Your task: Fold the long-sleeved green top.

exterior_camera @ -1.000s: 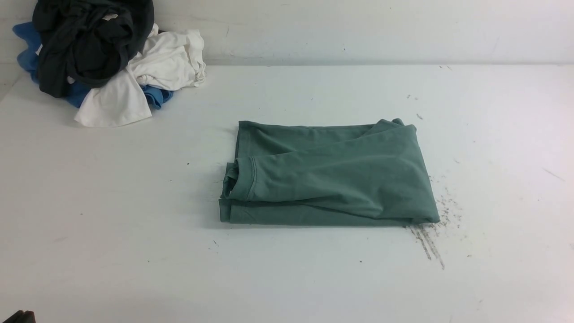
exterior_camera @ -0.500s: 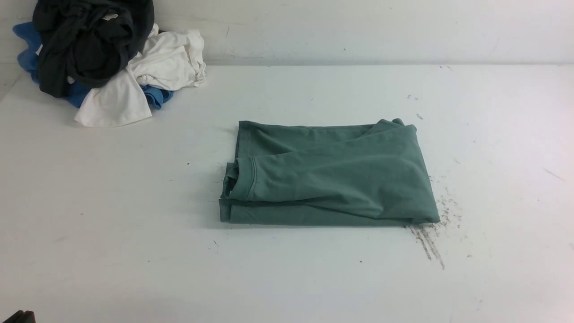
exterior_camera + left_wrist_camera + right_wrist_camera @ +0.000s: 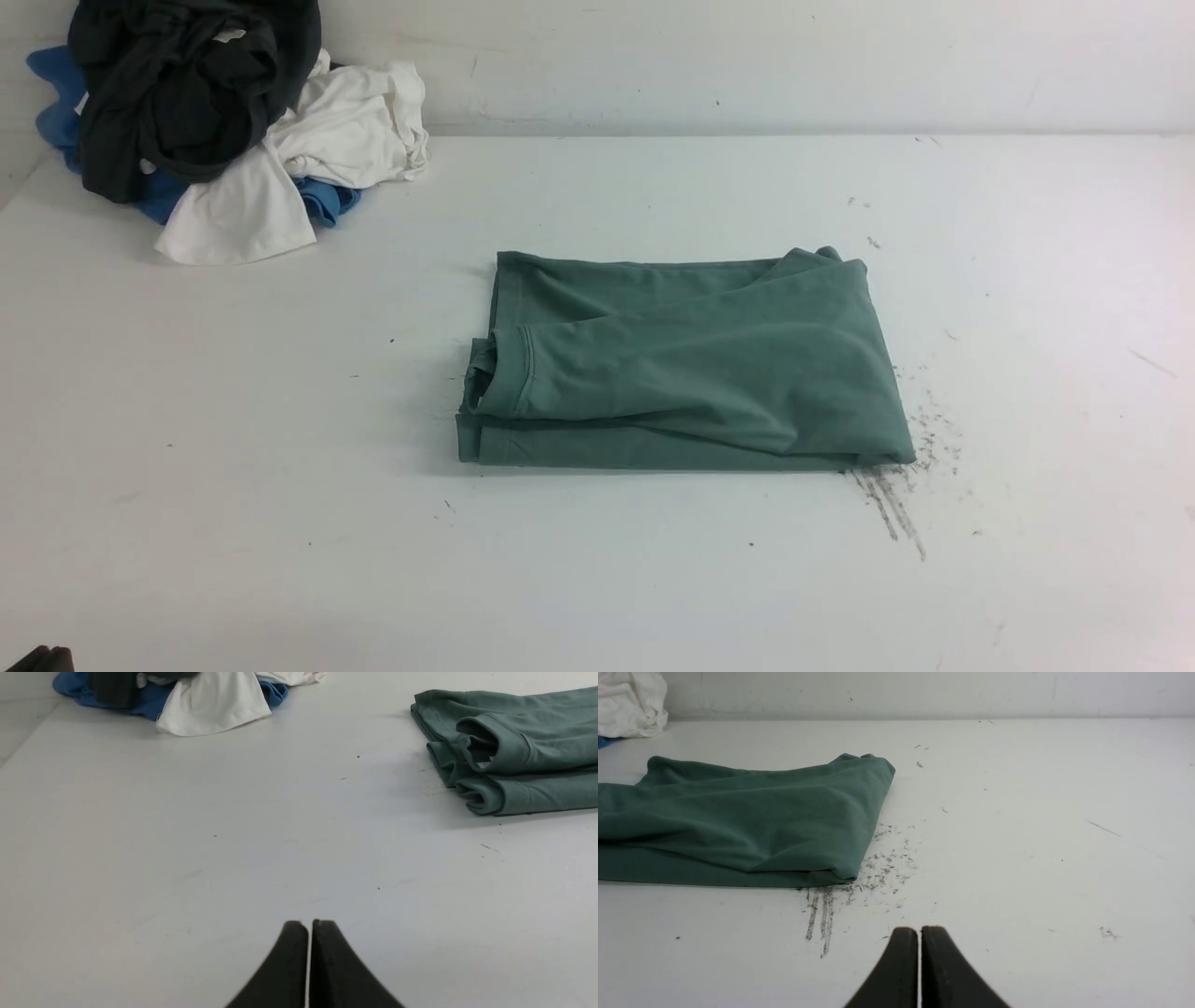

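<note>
The green long-sleeved top (image 3: 686, 364) lies folded in a flat rectangle at the middle of the white table, a cuffed sleeve across its top. It also shows in the left wrist view (image 3: 514, 760) and in the right wrist view (image 3: 738, 821). My left gripper (image 3: 309, 926) is shut and empty, low over bare table, well short of the top's cuffed end. My right gripper (image 3: 920, 931) is shut and empty, over bare table near the top's other end. In the front view only a dark corner of the left arm (image 3: 37, 658) shows; neither gripper is seen there.
A pile of black (image 3: 187, 84), white (image 3: 317, 140) and blue (image 3: 56, 93) garments sits at the table's far left corner against the wall. Dark scuff marks (image 3: 896, 495) lie on the table by the top's near right corner.
</note>
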